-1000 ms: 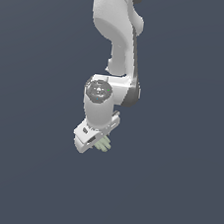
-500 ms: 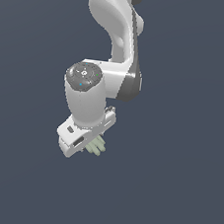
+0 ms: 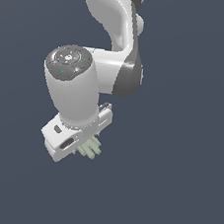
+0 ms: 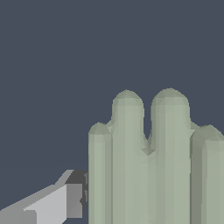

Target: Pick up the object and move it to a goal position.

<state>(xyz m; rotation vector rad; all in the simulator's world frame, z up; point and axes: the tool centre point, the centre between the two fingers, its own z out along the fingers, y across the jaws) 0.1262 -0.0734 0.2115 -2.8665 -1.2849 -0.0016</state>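
The object (image 3: 90, 148) is a small pale green ridged piece of parallel rods. In the exterior view it sticks out from under the white gripper (image 3: 82, 147), whose fingers are hidden behind the hand. In the wrist view the object (image 4: 153, 166) fills the near part of the picture, with one grey-tipped finger (image 4: 72, 199) pressed against its side. The other finger is out of frame. The gripper is shut on the object and holds it in the air.
Only the white arm (image 3: 112, 44) and a plain dark blue-grey background show in both views. No table, edge or goal marker is visible.
The arm has swung toward the camera and toward the exterior view's left, carrying the object with it. The wrist now looms larger. The grip on the object is unchanged.
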